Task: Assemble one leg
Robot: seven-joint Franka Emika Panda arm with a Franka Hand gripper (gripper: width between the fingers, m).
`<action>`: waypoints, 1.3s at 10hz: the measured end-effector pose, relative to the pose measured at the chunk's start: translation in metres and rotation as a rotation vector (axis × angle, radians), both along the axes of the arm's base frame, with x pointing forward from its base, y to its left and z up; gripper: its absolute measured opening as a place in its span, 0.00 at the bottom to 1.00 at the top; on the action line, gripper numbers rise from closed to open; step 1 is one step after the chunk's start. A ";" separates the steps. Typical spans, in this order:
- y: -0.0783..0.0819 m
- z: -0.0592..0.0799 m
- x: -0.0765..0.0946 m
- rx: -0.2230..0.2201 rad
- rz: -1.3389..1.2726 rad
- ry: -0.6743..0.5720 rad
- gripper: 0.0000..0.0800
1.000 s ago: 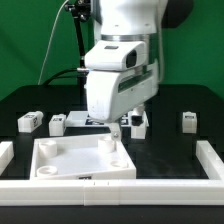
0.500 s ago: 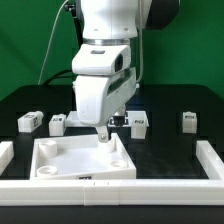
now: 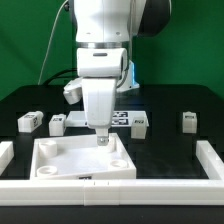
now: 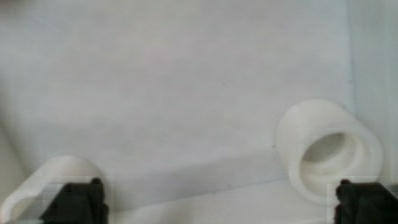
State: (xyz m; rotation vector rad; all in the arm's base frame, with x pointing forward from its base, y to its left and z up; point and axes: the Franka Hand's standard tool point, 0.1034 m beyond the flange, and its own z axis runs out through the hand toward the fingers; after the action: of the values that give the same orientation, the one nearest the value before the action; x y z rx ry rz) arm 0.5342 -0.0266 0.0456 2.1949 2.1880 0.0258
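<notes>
Hand (image 3: pixel 102 141) hangs over the panel (image 3: pixel 60 160), fingers (image 4: pixel 75 200) apart and gripping nothing. Legs (image 3: pixel 30 121) lie on the counter (image 3: pixel 170 140) at ten and two o'clock. The arm half hides the marker board (image 3: pixel 122 119).

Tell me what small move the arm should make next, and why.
Probably lower the gripper further to the panel and move left to push it. The jaws stand open with nothing between them, low over the panel near a socket, and every leg in view lies loose on the table.
</notes>
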 end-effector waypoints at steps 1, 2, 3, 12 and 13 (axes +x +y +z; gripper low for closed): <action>-0.002 -0.003 -0.004 -0.013 0.074 0.008 0.81; -0.007 -0.005 -0.009 -0.022 0.120 0.018 0.81; -0.012 -0.008 -0.015 -0.024 0.108 0.029 0.81; -0.038 -0.019 -0.029 -0.023 0.162 0.041 0.81; -0.038 -0.019 -0.029 -0.023 0.162 0.041 0.81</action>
State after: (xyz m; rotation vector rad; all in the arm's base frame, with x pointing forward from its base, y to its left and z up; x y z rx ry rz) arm 0.5056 -0.0641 0.0270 2.0193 2.3702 -0.0391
